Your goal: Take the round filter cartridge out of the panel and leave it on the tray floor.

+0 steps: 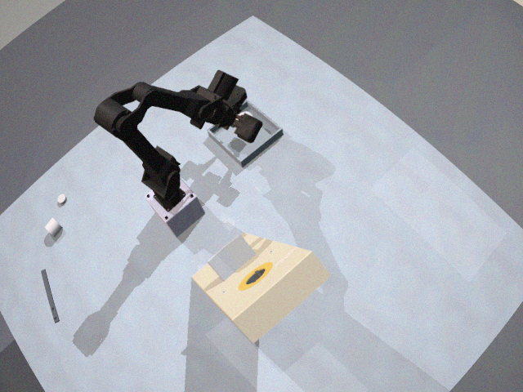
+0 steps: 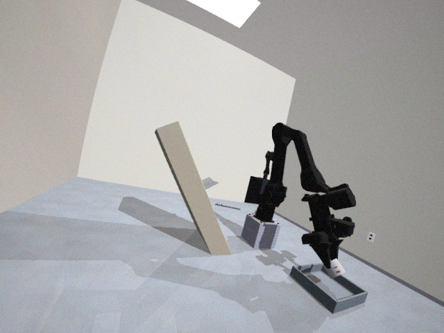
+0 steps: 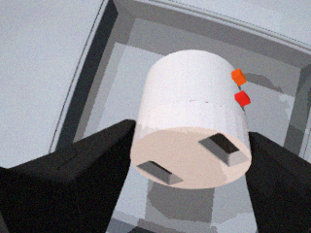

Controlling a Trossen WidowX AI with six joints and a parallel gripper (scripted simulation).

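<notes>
The white round filter cartridge (image 2: 336,269) (image 3: 190,92) is out of the panel. Its pinkish face with two dark slots points toward the wrist camera, and orange and red tabs show on its side. My gripper (image 2: 333,263) (image 3: 190,136) is shut on the cartridge, one finger on each side. The cartridge is tilted and held low over the grey tray (image 1: 262,149) (image 2: 351,304) (image 3: 97,63); its exact gap to the floor and walls is unclear. In the top view the gripper mostly hides it. The cream service panel (image 1: 283,295) (image 2: 193,193) has a dark opening ringed in yellow.
The tray has raised walls on all sides. A grey flap (image 1: 231,257) stands out from the panel's face. A white cylinder (image 1: 53,226), a small white disc (image 1: 61,198) and a dark bar (image 1: 50,295) lie on the far side of the arm's base.
</notes>
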